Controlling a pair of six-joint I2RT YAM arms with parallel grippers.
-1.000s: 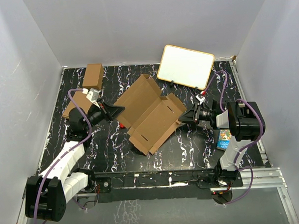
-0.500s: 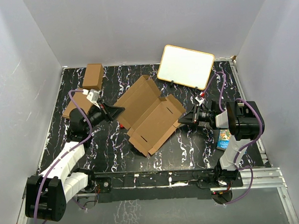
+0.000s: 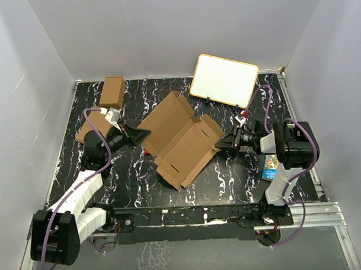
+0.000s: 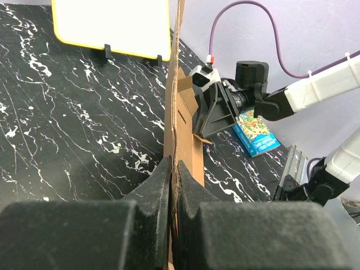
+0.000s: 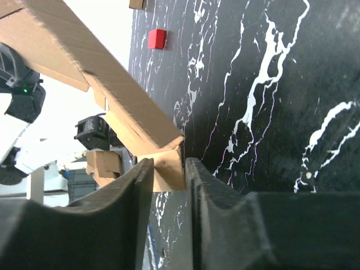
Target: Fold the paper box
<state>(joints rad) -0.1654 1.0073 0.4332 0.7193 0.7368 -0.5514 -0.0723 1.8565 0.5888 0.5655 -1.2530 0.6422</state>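
paper box (image 3: 180,138) between left pincer (image 3: 146,132) and right pincer (image 3: 220,143), whiteboard (image 3: 224,80) behind, carton (image 3: 112,92) far-left

The top camera hangs high behind both arm bases, looking down and forward, far enough off to take in the whole marbled table (image 3: 229,175). The left wrist camera sits well above the table just behind its own fingers (image 4: 149,194), facing across the table, and shares with the top view the paper box (image 4: 174,107), the whiteboard (image 4: 109,22) in its upper left and the right gripper (image 4: 199,121). The right wrist camera is closest, rolled sideways, its fingers (image 5: 135,208) along the bottom edge, the same box filling its upper left.
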